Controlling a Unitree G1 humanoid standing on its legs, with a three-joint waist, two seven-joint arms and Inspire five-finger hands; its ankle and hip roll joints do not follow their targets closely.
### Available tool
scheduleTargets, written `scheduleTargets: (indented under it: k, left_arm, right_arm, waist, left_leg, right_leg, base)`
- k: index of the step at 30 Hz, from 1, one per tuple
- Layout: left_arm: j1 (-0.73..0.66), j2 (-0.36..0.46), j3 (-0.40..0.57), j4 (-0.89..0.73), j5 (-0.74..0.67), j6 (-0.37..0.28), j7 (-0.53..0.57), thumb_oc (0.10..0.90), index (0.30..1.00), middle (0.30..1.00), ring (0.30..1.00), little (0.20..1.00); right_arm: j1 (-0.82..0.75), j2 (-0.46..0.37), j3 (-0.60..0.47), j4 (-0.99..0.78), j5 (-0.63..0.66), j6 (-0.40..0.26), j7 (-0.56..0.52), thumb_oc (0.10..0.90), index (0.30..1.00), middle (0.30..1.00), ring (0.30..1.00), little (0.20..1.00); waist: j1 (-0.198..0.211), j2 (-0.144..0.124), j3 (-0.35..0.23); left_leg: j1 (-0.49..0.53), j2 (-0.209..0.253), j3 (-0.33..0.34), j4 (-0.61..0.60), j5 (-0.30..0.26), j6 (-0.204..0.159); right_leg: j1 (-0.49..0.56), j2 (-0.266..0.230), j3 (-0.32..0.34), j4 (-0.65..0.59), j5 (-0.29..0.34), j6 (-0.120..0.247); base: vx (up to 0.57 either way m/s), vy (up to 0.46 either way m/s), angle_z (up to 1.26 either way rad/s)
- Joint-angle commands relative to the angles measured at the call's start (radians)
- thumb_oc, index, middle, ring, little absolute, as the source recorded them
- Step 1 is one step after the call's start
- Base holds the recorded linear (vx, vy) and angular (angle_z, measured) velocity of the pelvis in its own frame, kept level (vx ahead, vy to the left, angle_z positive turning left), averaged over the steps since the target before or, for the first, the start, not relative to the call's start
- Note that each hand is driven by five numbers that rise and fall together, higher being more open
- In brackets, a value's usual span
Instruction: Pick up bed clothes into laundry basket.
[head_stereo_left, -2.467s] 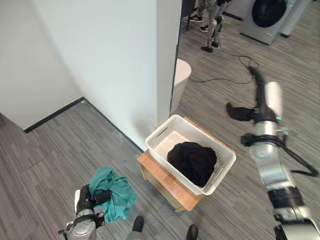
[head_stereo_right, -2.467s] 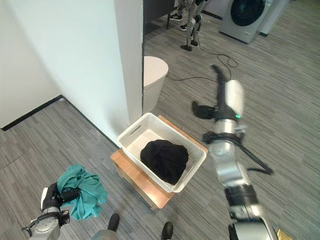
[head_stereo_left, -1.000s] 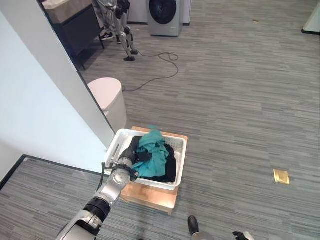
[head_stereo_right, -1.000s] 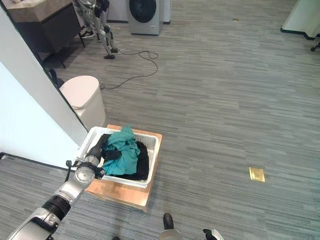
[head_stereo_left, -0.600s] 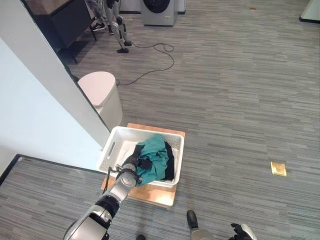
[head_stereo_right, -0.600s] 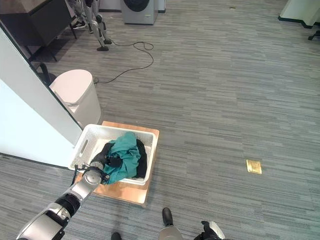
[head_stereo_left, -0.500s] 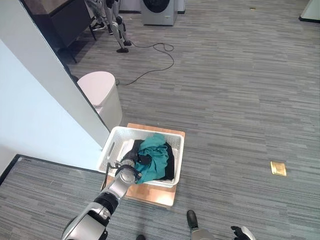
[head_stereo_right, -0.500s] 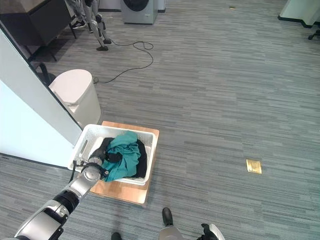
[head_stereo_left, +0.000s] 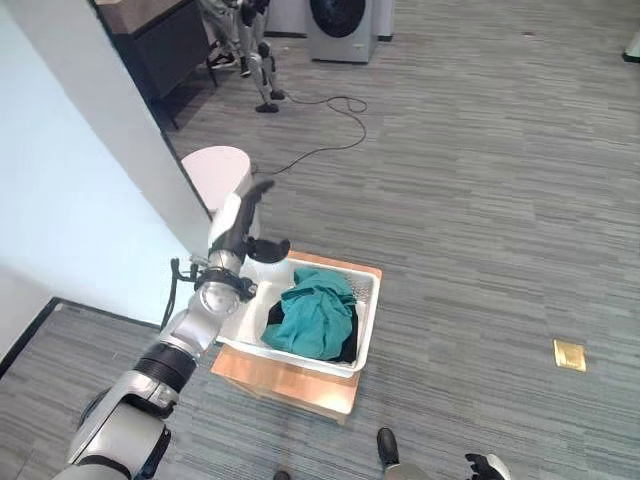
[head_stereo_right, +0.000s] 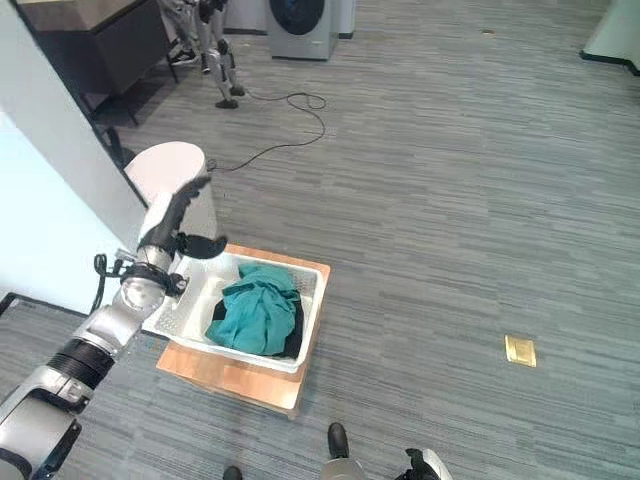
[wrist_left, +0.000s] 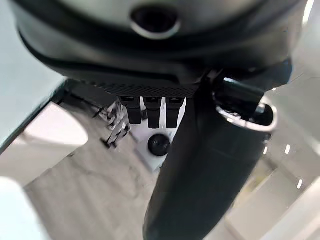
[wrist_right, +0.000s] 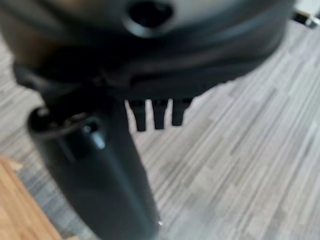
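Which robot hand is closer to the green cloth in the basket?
Left. The left hand is raised open beside the basket holding the green cloth; the right hand hangs low, farther away.

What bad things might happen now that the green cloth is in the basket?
The green cloth is heaped on black clothes, up near the rim of the white basket, so a bump might spill it. The basket sits on a small wooden stand and could slide. The open left robot hand hangs near the white bin and might knock it.
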Motion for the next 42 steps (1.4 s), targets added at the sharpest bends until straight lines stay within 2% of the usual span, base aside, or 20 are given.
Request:
scheduleTargets:
  k: [1,5,8,13,17,22,25,28,29,31,33,34,35,36,37,38,39,40,41,42]
  left_arm:
    - [-0.053,0.162,0.158,-0.115,-0.103,-0.129,-0.006,0.800,0.900,0.900,0.900,0.900]
    - [0.159,0.171,0.301,-0.202,-0.199,-0.167,-0.023,0.800,0.900,0.900,0.900,0.900]
    - [0.341,0.143,0.406,-0.252,-0.208,-0.173,-0.028,0.800,0.900,0.900,0.900,0.900]
    - [0.627,0.030,0.583,-0.305,-0.181,-0.167,-0.027,0.800,0.900,0.900,0.900,0.900]
    - [0.802,-0.099,0.666,-0.295,-0.192,-0.171,-0.049,0.800,0.900,0.900,0.900,0.900]
    - [0.858,-0.146,0.662,-0.248,-0.218,-0.176,-0.055,0.800,0.900,0.900,0.900,0.900]
    - [0.825,-0.166,0.655,-0.256,-0.241,-0.200,-0.040,0.800,0.900,0.900,0.900,0.900]
    - [0.781,-0.168,0.637,-0.277,-0.234,-0.230,-0.016,0.800,0.900,0.900,0.900,0.900]
    - [0.768,-0.162,0.626,-0.296,-0.223,-0.244,-0.007,0.800,0.900,0.900,0.900,0.900]
    - [0.756,-0.145,0.614,-0.319,-0.203,-0.270,0.007,0.800,0.900,0.900,0.900,0.900]
    - [0.750,-0.137,0.596,-0.328,-0.226,-0.281,0.000,0.800,0.900,0.900,0.900,0.900]
    - [0.753,-0.134,0.588,-0.324,-0.240,-0.285,-0.003,0.800,0.900,0.900,0.900,0.900]
    - [0.756,-0.135,0.583,-0.315,-0.241,-0.286,-0.007,0.800,0.900,0.900,0.900,0.900]
    - [0.767,-0.137,0.584,-0.308,-0.236,-0.286,-0.004,0.800,0.900,0.900,0.900,0.900]
    - [0.778,-0.147,0.587,-0.309,-0.235,-0.285,0.000,0.800,0.900,0.900,0.900,0.900]
    - [0.786,-0.154,0.585,-0.295,-0.233,-0.283,0.002,0.800,0.900,0.900,0.900,0.900]
    - [0.786,-0.165,0.589,-0.280,-0.238,-0.282,0.016,0.800,0.900,0.900,0.900,0.900]
    - [0.800,-0.213,0.586,-0.279,-0.269,-0.289,0.034,0.800,0.900,0.900,0.900,0.900]
    - [0.808,-0.237,0.583,-0.278,-0.280,-0.291,0.032,0.800,0.900,0.900,0.900,0.900]
    - [0.808,-0.238,0.584,-0.279,-0.280,-0.291,0.032,0.800,0.900,0.900,0.900,0.900]
  right_arm:
    - [-0.035,-0.064,-0.017,0.047,0.020,0.018,-0.009,0.800,0.900,0.900,0.900,0.900]
    - [-0.072,-0.145,-0.058,0.040,0.018,0.021,-0.008,0.800,0.900,0.900,0.900,0.900]
    - [-0.074,-0.200,-0.105,-0.089,0.003,0.009,-0.041,0.800,0.900,0.900,0.900,0.900]
    - [0.005,-0.257,-0.270,-0.642,-0.057,-0.024,-0.108,0.800,0.900,0.900,0.900,0.900]
    - [0.093,-0.190,-0.372,-0.977,-0.136,-0.057,-0.151,0.800,0.900,0.900,0.900,0.900]
    - [0.132,-0.089,-0.372,-1.145,-0.125,-0.111,-0.161,0.800,0.900,0.900,0.900,0.900]
    - [0.128,-0.050,-0.326,-1.207,-0.094,-0.160,-0.126,0.800,0.900,0.900,0.900,0.900]
    - [0.088,-0.065,-0.272,-1.260,-0.110,-0.202,-0.101,0.800,0.900,0.900,0.900,0.900]
    - [0.074,-0.083,-0.253,-1.289,-0.149,-0.215,-0.100,0.800,0.900,0.900,0.900,0.900]
    - [0.056,-0.124,-0.230,-1.328,-0.239,-0.228,-0.120,0.800,0.900,0.900,0.900,0.900]
    - [0.043,-0.146,-0.211,-1.360,-0.281,-0.232,-0.122,0.800,0.900,0.900,0.900,0.900]
    - [0.031,-0.156,-0.197,-1.367,-0.297,-0.233,-0.126,0.800,0.900,0.900,0.900,0.900]
    - [0.017,-0.162,-0.181,-1.371,-0.308,-0.234,-0.118,0.800,0.900,0.900,0.900,0.900]
    - [-0.015,-0.176,-0.153,-1.372,-0.323,-0.237,-0.118,0.800,0.900,0.900,0.900,0.900]
    - [-0.054,-0.192,-0.132,-1.375,-0.337,-0.232,-0.108,0.800,0.900,0.900,0.900,0.900]
    - [-0.089,-0.201,-0.106,-1.380,-0.341,-0.235,-0.107,0.800,0.900,0.900,0.900,0.900]
    - [-0.143,-0.210,-0.078,-1.380,-0.342,-0.240,-0.106,0.800,0.900,0.900,0.900,0.900]
    - [-0.218,-0.233,-0.033,-1.384,-0.337,-0.249,-0.114,0.800,0.900,0.900,0.900,0.900]
    - [-0.239,-0.239,-0.020,-1.388,-0.335,-0.251,-0.111,0.800,0.900,0.900,0.900,0.900]
    - [-0.241,-0.241,-0.019,-1.387,-0.335,-0.251,-0.112,0.800,0.900,0.900,0.900,0.900]
  waist:
    - [0.041,-0.083,-0.034]
    - [0.082,-0.109,-0.037]
    - [0.100,-0.121,-0.038]
    - [0.115,-0.129,-0.039]
    - [0.123,-0.119,-0.046]
    - [0.126,-0.112,-0.038]
    - [0.123,-0.109,-0.018]
    - [0.128,-0.095,0.016]
    - [0.135,-0.083,0.032]
    - [0.147,-0.062,0.048]
    - [0.160,-0.048,0.045]
    - [0.170,-0.037,0.039]
    - [0.175,-0.031,0.029]
    - [0.187,-0.029,0.022]
    - [0.203,-0.022,0.021]
    - [0.226,-0.029,0.009]
    - [0.252,-0.030,0.009]
    - [0.295,-0.010,0.029]
    - [0.297,0.005,0.035]
    - [0.292,0.008,0.034]
  left_leg:
    - [0.008,0.045,-0.035,0.001,-0.062,-0.030]
    - [0.002,0.039,-0.049,0.001,-0.061,-0.027]
    - [-0.002,0.034,-0.054,0.001,-0.061,-0.022]
    - [-0.008,0.028,-0.063,0.001,-0.065,-0.009]
    - [0.001,0.018,-0.071,0.001,-0.075,0.005]
    - [0.007,-0.006,-0.066,0.001,-0.081,0.023]
    - [0.003,-0.029,-0.055,0.001,-0.080,0.035]
    - [-0.012,-0.037,-0.039,0.001,-0.068,0.048]
    - [-0.024,-0.039,-0.036,0.001,-0.055,0.051]
    - [-0.056,-0.043,-0.046,0.001,-0.027,0.058]
    - [-0.088,-0.061,-0.079,0.001,-0.004,0.065]
    - [-0.110,-0.060,-0.099,0.001,0.026,0.066]
    - [-0.118,-0.060,-0.116,0.001,0.027,0.062]
    - [-0.128,-0.063,-0.131,0.001,0.033,0.056]
    - [-0.139,-0.062,-0.137,0.001,0.051,0.054]
    - [-0.156,-0.071,-0.145,0.001,0.050,0.052]
    - [-0.183,-0.068,-0.149,0.004,0.067,0.046]
    - [-0.268,-0.051,-0.174,0.009,0.148,0.011]
    - [-0.294,-0.051,-0.185,0.006,0.162,-0.007]
    - [-0.297,-0.050,-0.189,0.006,0.163,-0.008]
  right_leg:
    - [0.062,-0.096,-0.068,0.012,-0.094,0.107]
    - [0.069,-0.102,-0.079,0.012,-0.090,0.106]
    - [0.067,-0.106,-0.080,0.012,-0.085,0.106]
    - [0.064,-0.109,-0.076,0.012,-0.086,0.102]
    - [0.069,-0.112,-0.075,0.012,-0.084,0.099]
    - [0.058,-0.133,-0.076,0.012,-0.066,0.104]
    - [0.023,-0.147,-0.074,0.022,-0.033,0.113]
    - [-0.015,-0.157,-0.091,0.088,-0.037,0.121]
    - [-0.029,-0.158,-0.091,0.148,-0.071,0.119]
    - [-0.020,-0.151,-0.042,0.247,-0.129,0.111]
    - [-0.016,-0.121,0.073,0.385,-0.166,0.107]
    - [-0.013,-0.099,0.132,0.431,-0.169,0.100]
    - [0.003,-0.086,0.179,0.460,-0.195,0.090]
    - [0.035,-0.085,0.222,0.434,-0.222,0.082]
    - [0.061,-0.085,0.235,0.382,-0.259,0.067]
    - [0.100,-0.077,0.245,0.318,-0.317,0.052]
    - [0.130,-0.074,0.225,0.255,-0.342,0.037]
    - [0.162,-0.037,0.204,0.140,-0.344,0.009]
    - [0.164,-0.017,0.189,0.120,-0.341,-0.003]
    - [0.164,-0.015,0.185,0.118,-0.340,-0.004]
  base:
    - [-0.02,0.019,0.20]
    - [-0.02,0.031,0.13]
    - [-0.03,0.053,0.07]
    - [-0.03,0.056,0.01]
    - [-0.03,0.087,0.05]
    - [-0.07,0.104,0.06]
    - [-0.14,0.083,-0.04]
    - [-0.25,0.025,-0.14]
    - [-0.29,-0.032,-0.09]
    - [-0.28,-0.038,0.05]
    - [-0.21,-0.080,0.21]
    - [-0.11,-0.134,0.39]
    - [-0.10,-0.204,0.56]
    - [-0.06,-0.176,0.78]
    - [-0.11,-0.217,0.76]
    - [-0.15,-0.239,0.55]
    - [-0.42,-0.480,0.09]
    - [-0.51,-0.486,-0.18]
    - [-0.44,-0.370,-0.06]
    - [-0.23,-0.227,0.57]
